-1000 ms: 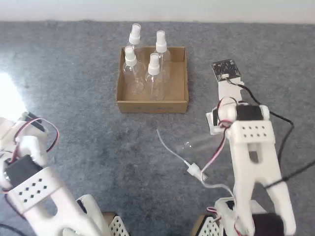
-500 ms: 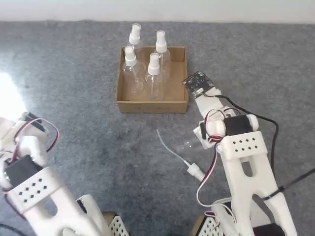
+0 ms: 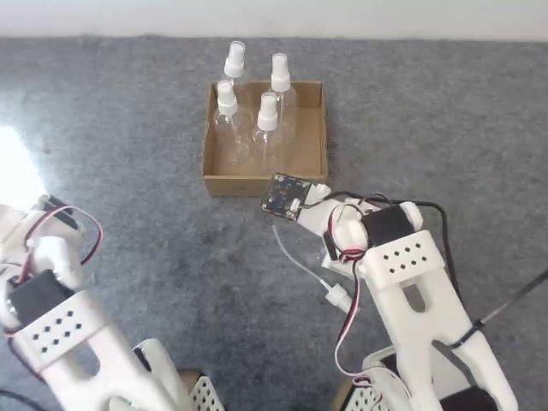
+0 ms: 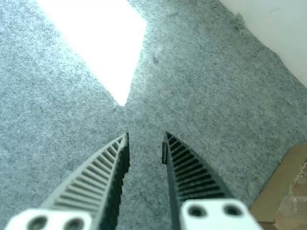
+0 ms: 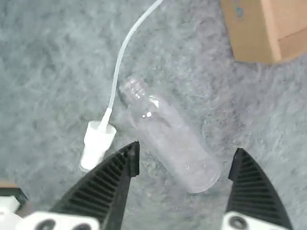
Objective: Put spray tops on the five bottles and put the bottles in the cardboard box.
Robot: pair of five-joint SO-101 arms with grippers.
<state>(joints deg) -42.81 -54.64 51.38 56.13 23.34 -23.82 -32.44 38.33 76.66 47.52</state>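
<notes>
Cardboard box (image 3: 265, 184) with 4 spray-topped bottles (image 3: 268, 137); 1 topless bottle (image 5: 168, 143) outside

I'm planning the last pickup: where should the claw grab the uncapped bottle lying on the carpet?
Grip the clear bottle around the middle of its cylindrical body, coming down from above. It lies on its side, so closing across its width is probably steadiest; the open right claw is above it. Avoid the threaded neck.

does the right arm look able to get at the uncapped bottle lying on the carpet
Probably yes: the right gripper hangs open over the bottle, a jaw on each side and nothing in between.
</notes>
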